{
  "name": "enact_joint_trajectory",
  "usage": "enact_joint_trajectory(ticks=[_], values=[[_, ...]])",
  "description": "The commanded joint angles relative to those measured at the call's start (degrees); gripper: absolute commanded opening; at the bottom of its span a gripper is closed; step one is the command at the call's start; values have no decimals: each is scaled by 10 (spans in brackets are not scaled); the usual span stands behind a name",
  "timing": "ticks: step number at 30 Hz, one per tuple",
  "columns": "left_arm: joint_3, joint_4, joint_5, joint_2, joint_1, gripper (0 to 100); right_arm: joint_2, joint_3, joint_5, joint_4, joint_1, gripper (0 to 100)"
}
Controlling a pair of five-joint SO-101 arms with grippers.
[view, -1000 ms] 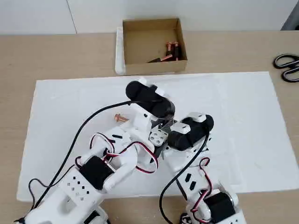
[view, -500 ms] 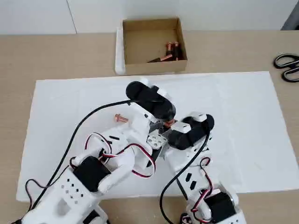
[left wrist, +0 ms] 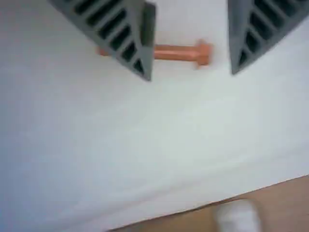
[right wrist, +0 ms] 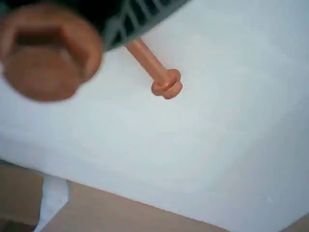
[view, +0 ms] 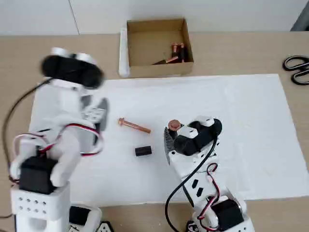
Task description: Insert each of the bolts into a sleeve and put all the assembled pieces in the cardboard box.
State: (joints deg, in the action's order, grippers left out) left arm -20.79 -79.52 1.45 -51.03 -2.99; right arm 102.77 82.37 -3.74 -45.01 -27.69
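Left pincer point(left wrist: 189, 72) has swung off right pincer point(view: 171, 133), out to left; jaws apart, empty. Right pincer clamped on held bolt point(view: 174, 125), head up. Loose bolt point(view: 134, 126) on white sheet point(view: 251, 125) between pincers, long axis side to side, head toward left pincer. Sleeve point(view: 143, 151) near it, closer to right pincer.

Left end effector point(left wrist: 190, 70) gapes wide; right end effector point(view: 170, 134) clamped.
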Motion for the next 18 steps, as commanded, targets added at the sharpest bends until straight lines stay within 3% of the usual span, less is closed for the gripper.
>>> enact_joint_trajectory(ticks=[1,4,7,15,18], values=[[36,-40,-45,-8,140,102,-1,-4,-1,19,27,4],[19,-47,-93,-7,203,102,-2,4,30,16,70,4],[-13,-46,-131,-7,224,102,-2,9,54,17,105,4],[-89,-47,-154,-10,319,102,-2,-31,97,19,205,4],[-115,-51,-198,-11,332,102,-2,-60,99,19,233,4]])
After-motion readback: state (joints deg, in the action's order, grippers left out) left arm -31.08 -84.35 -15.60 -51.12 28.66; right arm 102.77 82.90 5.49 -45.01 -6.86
